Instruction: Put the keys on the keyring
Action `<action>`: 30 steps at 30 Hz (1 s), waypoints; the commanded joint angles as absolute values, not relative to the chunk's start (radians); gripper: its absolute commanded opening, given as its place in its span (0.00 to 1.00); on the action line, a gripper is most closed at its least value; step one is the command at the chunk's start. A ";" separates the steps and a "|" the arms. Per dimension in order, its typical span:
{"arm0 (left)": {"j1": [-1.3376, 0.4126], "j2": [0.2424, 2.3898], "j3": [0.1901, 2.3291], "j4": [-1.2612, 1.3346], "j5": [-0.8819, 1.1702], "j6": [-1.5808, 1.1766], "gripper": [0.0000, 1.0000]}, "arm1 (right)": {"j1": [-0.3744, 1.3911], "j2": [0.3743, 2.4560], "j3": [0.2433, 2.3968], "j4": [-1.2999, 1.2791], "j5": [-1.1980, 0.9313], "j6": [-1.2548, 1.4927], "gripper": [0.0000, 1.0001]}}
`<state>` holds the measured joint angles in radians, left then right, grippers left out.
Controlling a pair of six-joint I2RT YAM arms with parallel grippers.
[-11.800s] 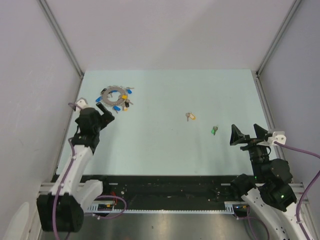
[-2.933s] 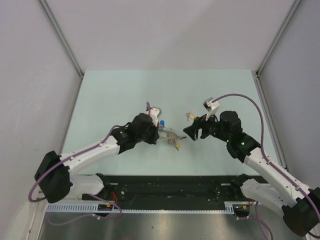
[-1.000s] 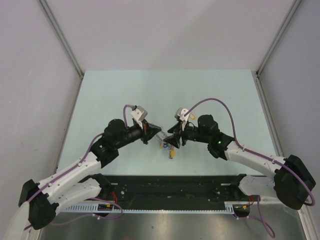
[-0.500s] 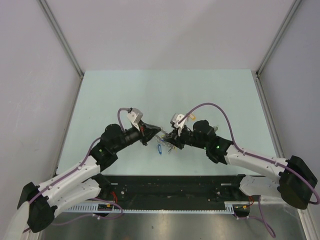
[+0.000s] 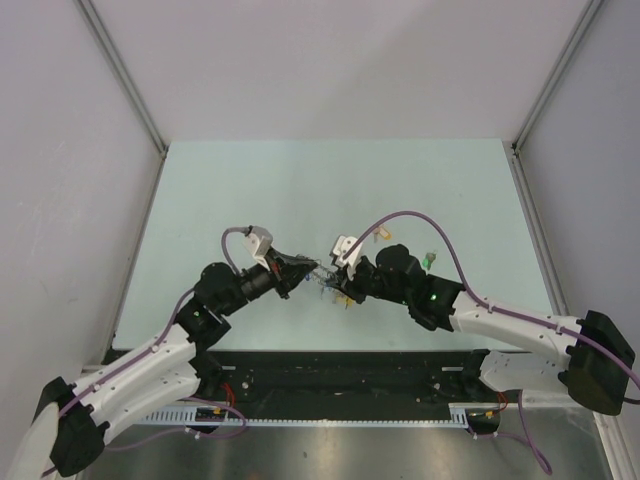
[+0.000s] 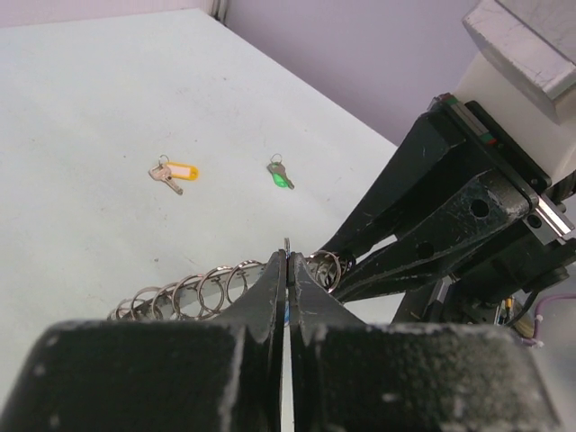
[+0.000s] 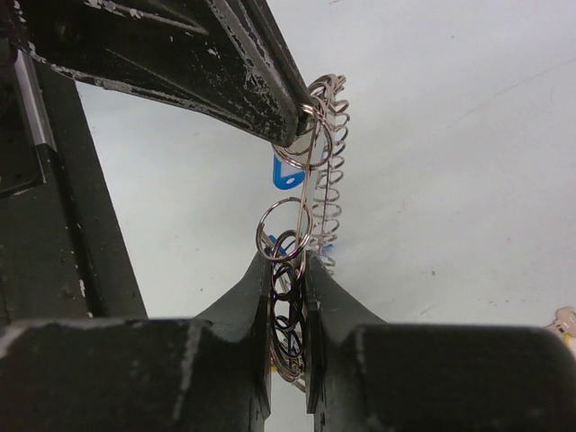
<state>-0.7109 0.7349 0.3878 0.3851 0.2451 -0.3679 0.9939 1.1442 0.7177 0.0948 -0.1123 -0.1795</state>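
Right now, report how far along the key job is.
Done: the keyring is picked up, with the left gripper and the right gripper both shut on it. In hand: the two arms hold it between them above the table. Left: the orange key and the green key lie loose on the table, and neither is threaded on.

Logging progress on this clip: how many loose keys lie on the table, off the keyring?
2. In the left wrist view, the yellow-orange key lies on the table, the green key to its right, both beyond the keyring. Others could be hidden from view.
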 commanded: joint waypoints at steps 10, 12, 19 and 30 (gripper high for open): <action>-0.706 0.759 0.391 0.643 0.244 -0.394 0.00 | 0.853 1.008 0.776 0.124 -0.410 0.066 0.51; -0.706 0.761 0.399 0.649 0.252 -0.391 0.00 | 0.755 0.980 0.781 0.140 -0.486 0.121 0.55; -0.706 0.778 0.406 0.695 0.301 -0.403 0.00 | 0.563 1.047 0.784 0.325 -0.820 0.241 0.55; -0.707 0.805 0.434 0.712 0.347 -0.408 0.00 | 0.557 1.253 0.784 0.644 -1.032 0.340 0.48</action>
